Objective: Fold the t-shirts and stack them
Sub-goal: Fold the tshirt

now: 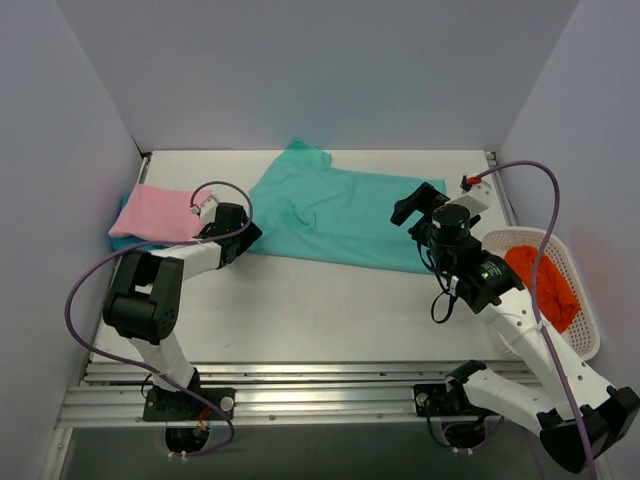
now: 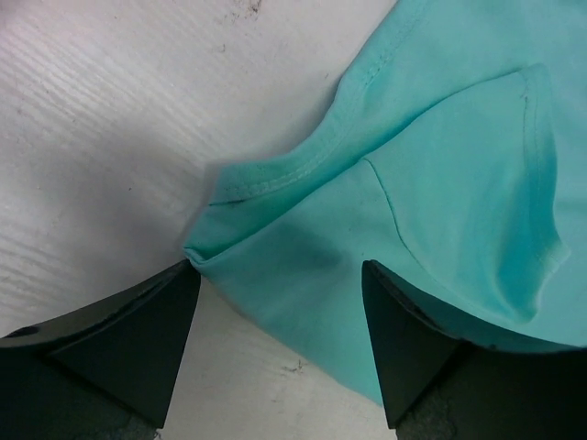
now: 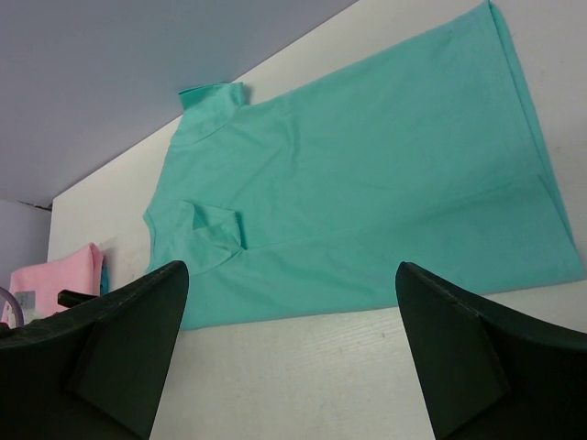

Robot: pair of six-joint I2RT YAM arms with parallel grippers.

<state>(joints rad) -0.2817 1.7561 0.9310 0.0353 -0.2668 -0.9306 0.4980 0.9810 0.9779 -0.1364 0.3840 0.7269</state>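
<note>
A mint-teal t-shirt point(image 1: 340, 210) lies spread flat across the middle of the table. A folded pink t-shirt point(image 1: 160, 215) lies at the far left on a darker turquoise one, of which only a sliver point(image 1: 119, 240) shows. My left gripper point(image 1: 248, 237) is open at the mint shirt's near-left corner. In the left wrist view the gripper point(image 2: 280, 307) is low over the table, with the shirt's folded corner point(image 2: 303, 257) between its jaws. My right gripper point(image 1: 418, 206) is open and empty above the shirt's right end. In the right wrist view the gripper point(image 3: 289, 312) looks along the shirt point(image 3: 367, 183).
A white mesh basket point(image 1: 580, 320) stands at the right edge with an orange-red cloth point(image 1: 545, 285) in it. White walls close in the back and both sides. Bare white tabletop point(image 1: 330, 310) lies between the shirt and the arm bases.
</note>
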